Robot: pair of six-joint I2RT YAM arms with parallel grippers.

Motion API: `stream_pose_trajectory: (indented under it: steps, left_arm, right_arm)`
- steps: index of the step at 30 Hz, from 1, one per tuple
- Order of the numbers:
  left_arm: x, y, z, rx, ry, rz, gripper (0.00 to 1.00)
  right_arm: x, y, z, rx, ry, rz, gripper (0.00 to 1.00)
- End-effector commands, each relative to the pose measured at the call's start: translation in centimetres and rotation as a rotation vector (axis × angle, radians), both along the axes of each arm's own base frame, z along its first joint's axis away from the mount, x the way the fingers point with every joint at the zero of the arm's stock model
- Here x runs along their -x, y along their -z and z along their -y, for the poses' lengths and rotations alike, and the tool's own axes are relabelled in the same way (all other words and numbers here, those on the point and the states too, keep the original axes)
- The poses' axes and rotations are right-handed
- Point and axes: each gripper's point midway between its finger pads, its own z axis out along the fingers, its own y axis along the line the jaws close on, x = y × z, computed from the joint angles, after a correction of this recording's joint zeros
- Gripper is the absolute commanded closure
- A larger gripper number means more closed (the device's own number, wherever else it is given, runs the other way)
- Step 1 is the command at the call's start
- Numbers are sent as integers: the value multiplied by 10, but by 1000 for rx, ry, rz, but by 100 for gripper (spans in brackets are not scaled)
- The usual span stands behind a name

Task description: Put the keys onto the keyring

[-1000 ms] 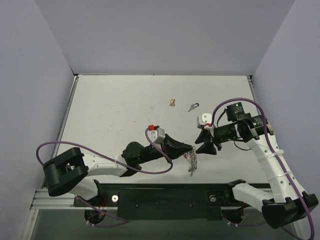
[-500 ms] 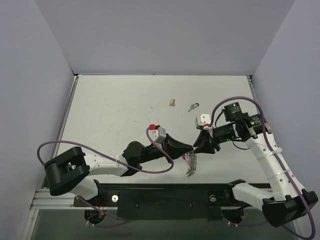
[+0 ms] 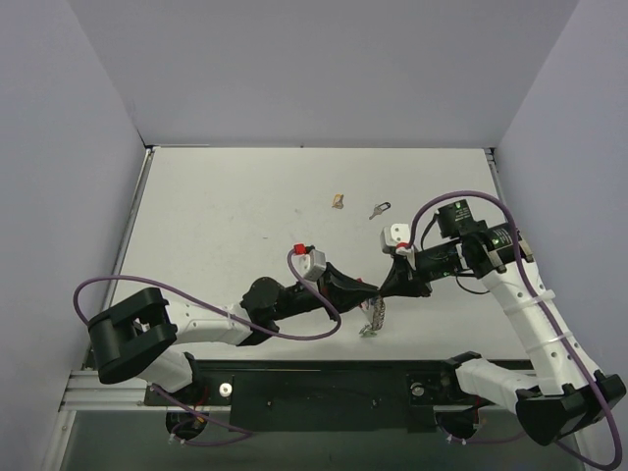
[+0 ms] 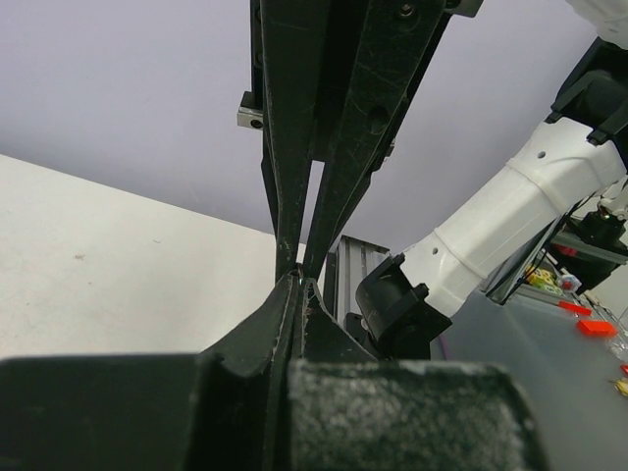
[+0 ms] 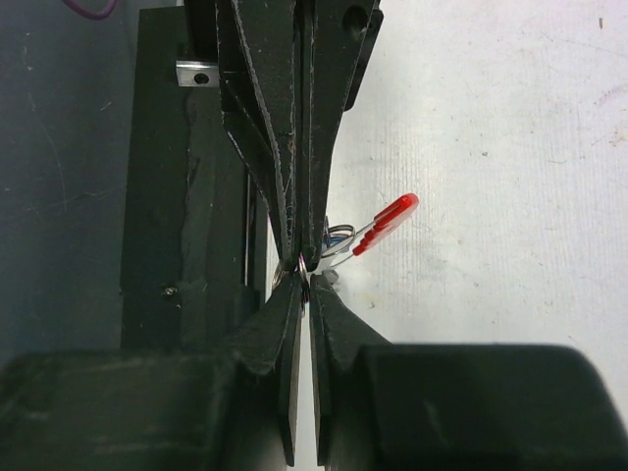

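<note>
Both reach inward, right wrist tilted down, left slightly up, meeting tip to tip. Left gripper [image 3: 370, 291] pinched on dangling keyring [image 3: 373, 321]; right gripper [image 3: 387, 287] jaws closed, hold unclear.

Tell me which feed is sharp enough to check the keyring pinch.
Top external: even, soft light, no glare, but the small keyring bunch is tiny. Left wrist: black gripper fingers are dark against the bright wall, their near bases blurred; ring not discernible. Right wrist: best; the red plastic tag and thin metal ring are crisp, only the near fingers blur.
</note>
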Motion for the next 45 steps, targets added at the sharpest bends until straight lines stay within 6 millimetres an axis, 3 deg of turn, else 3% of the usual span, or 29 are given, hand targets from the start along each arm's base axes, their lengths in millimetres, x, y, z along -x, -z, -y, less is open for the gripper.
stream_pose_trajectory:
  steps: [1,3,6,8,10,12,15,23,26,32,38,45]
  left_arm:
    - [2,-87,-33,309,-28,111,90]
    - [1,-80,-34,268,-32,84,71]
    - [-1,-63,-35,169,-52,62,57]
    - [-5,-47,-33,51,-86,87,41]
    - [-7,-27,-30,-95,-125,122,36]
    - [-4,-8,-26,-266,-154,168,35]
    - [-2,0,-18,-373,-169,241,35]
    - [-17,-8,11,-438,-253,348,47]
    - [-25,-3,19,-468,-299,371,48]
    - [-34,-5,26,-445,-350,399,48]
    - [-30,-16,30,-370,-342,410,50]
    - [-26,-15,36,-330,-323,424,52]
  right_arm:
    - [3,-12,6,54,47,0,100]
    - [5,-10,14,130,62,-11,100]
    - [15,-8,34,302,33,-38,100]
    - [19,-9,45,391,13,-50,100]
    - [20,-8,54,466,9,-60,100]
    - [18,-4,61,536,12,-62,100]
    - [15,1,67,634,17,-62,100]
    - [10,5,67,706,8,-73,100]
    - [10,6,67,709,5,-78,100]
    - [10,7,64,701,-6,-85,100]
    - [11,7,61,687,-18,-96,100]
    - [13,4,58,668,-25,-101,100]
